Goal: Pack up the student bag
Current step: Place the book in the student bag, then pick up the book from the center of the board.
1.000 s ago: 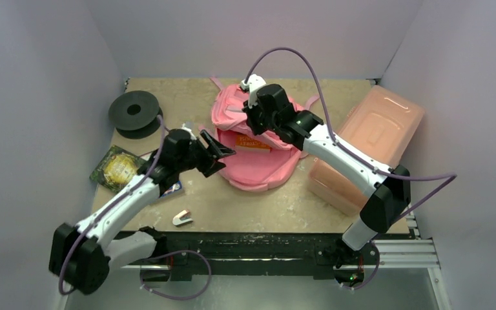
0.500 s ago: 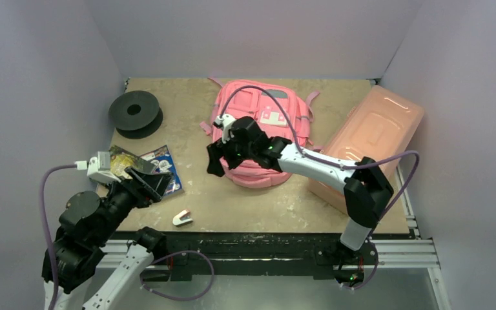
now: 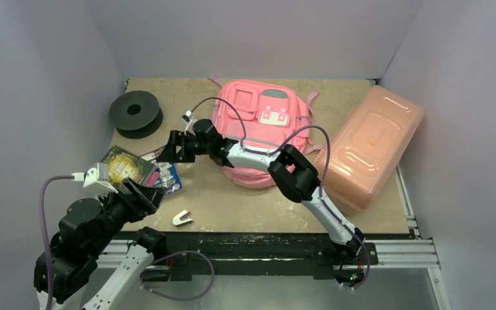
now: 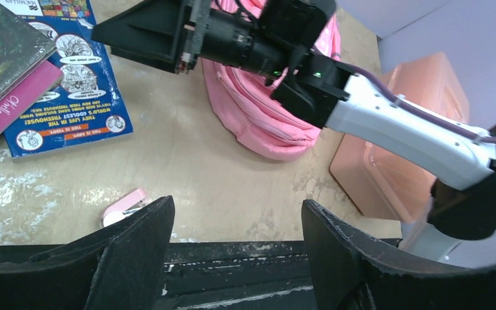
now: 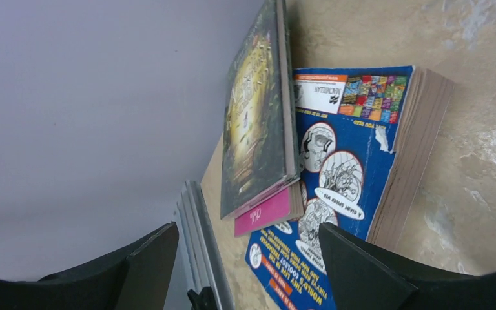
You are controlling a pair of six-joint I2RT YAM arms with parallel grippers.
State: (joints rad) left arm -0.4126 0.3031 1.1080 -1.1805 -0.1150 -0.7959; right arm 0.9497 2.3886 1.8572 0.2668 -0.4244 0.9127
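The pink student bag (image 3: 263, 119) lies flat in the middle of the table, front pockets and white clasp patch facing up. My right arm reaches left across its near end. The right gripper (image 3: 166, 154) is open and empty, just right of a stack of books. In the right wrist view (image 5: 248, 258) its jaws frame a dark green book (image 5: 258, 110), a magenta notebook (image 5: 266, 216) and a blue paperback (image 5: 342, 168). My left gripper (image 3: 147, 196) hangs open and empty over the near left edge (image 4: 236, 226), with the bag (image 4: 265, 119) ahead of it.
A pink and white stapler (image 3: 181, 218) lies near the front edge, left of centre (image 4: 124, 205). A black spool (image 3: 134, 113) sits at the back left. The salmon plastic box (image 3: 371, 145) stands right of the bag. Purple walls close in the table.
The right gripper opened, let go of the bag's top and swung left to the books. The bag dropped flat. The left arm pulled back from the bag to the near left edge.
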